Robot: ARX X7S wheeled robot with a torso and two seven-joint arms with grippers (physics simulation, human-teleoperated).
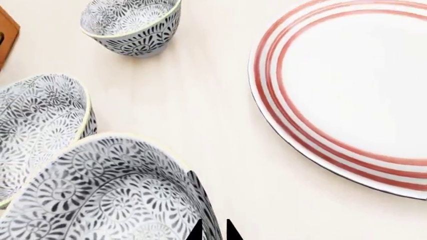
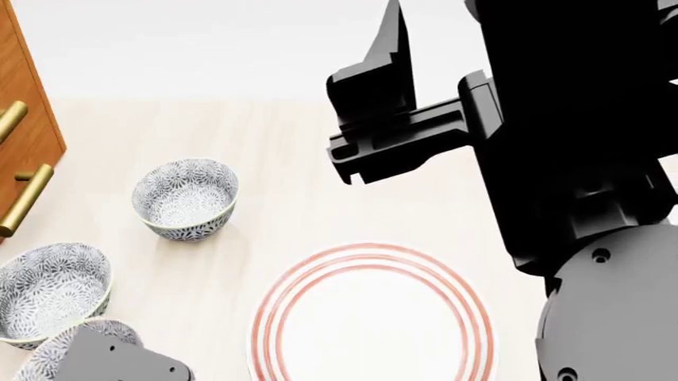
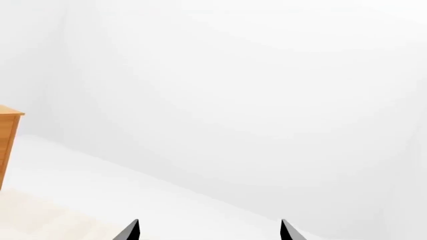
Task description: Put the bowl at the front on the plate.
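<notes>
Left hand (image 1: 213, 231): in the left wrist view only two dark fingertips (image 1: 195, 233) show at the frame edge, standing close together, one inside the bowl (image 1: 107, 195) and the other outside it. Whether the rim is pinched between them cannot be told from this view. In the head view the left arm appears only as a grey block at the lower left corner, lying over the same bowl.

The bowl, white with a dense grey floral pattern, is the one nearest the robot. It sits on the pale worktop (image 1: 200, 100), apart from the plate (image 1: 360, 90), with bare worktop between them. The plate is wide and white with three thin red rings round its rim, and nothing lies on it.

A second patterned bowl (image 1: 40, 125) stands just beside the first, their rims close or touching. A third patterned bowl (image 1: 133, 25) stands upright farther off, well apart from both. In the head view the three bowls form a line at the left, with the plate at lower centre.

A wooden cabinet (image 2: 27, 119) with brass handles (image 2: 27, 198) borders the worktop at the far left.

Right hand (image 3: 210, 231): raised high above the worktop, facing a blank white wall. Its two fingertips (image 3: 130, 231) stand wide apart with nothing between them.
</notes>
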